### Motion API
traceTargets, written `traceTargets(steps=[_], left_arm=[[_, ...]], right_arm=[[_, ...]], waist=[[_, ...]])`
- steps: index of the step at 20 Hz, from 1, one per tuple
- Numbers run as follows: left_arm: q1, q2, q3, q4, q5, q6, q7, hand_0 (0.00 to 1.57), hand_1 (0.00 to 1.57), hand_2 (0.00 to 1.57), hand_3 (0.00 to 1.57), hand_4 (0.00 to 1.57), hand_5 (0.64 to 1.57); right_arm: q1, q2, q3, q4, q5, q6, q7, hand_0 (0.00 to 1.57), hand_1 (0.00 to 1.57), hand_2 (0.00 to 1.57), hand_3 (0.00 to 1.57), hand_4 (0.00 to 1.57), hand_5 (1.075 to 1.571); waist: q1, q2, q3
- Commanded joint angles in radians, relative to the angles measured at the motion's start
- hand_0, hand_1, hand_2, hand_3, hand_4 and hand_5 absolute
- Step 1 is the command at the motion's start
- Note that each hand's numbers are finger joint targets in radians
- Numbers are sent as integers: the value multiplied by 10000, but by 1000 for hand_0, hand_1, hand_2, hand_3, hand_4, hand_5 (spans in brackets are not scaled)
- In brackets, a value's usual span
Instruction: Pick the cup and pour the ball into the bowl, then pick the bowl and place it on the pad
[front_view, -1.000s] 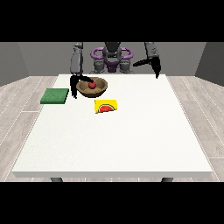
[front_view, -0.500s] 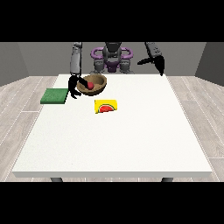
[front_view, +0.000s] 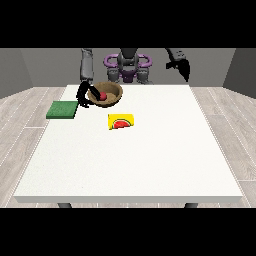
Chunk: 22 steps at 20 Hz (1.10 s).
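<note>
Hand at the view's left (front_view: 83, 94): fingers curled on the bowl (front_view: 111, 92) rim, ball (front_view: 103, 96) inside.
Pad (front_view: 62, 109): just beside that hand, toward the view's left and nearer the camera.
Other hand (front_view: 180, 66): raised, well apart, grip unclear.

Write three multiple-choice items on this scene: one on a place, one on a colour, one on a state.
1. Where is the red ball?
A. in the bowl
B. on the pad
C. on the bare table

2. What colour is the pad?
A. yellow
B. green
C. purple

3. The hand at the view's left is:
A. raised away from everything
B. resting on the pad
C. at the bowl's rim

Key: 1 A, the ball lies inside the brown bowl. 2 B, the flat pad left of the bowl is green. 3 C, the black hand sits against the bowl's left rim.
</note>
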Motion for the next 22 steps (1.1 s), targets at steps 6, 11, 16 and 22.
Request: traceTargets(steps=[6,11,16,22], left_arm=[[896,698,1106,1566,236,172,-289,0,0,0,0,1005,1404],[751,578,989,1025,271,221,45,0,0,0,0,997,1414],[457,440,878,779,327,-9,-851,0,0,0,0,1051,1435],[249,1905,2077,101,1900,-1820,-568,0,0,0,0,1311,1525]], right_arm=[[-1416,-553,1222,-1632,683,1441,5210,1571,1571,1571,891,807,1567],[-895,-1635,168,-2329,-221,2349,5026,1571,1571,1571,750,787,1570],[-1711,-2902,-974,-1929,-657,2662,4608,1571,1571,1571,677,788,1570],[-1184,-4296,-2016,-920,-1103,3380,2912,1571,1571,1571,0,911,1571]], waist=[[-2085,-1964,157],[-1950,-1452,172],[-1177,-2,173],[-307,638,180]])
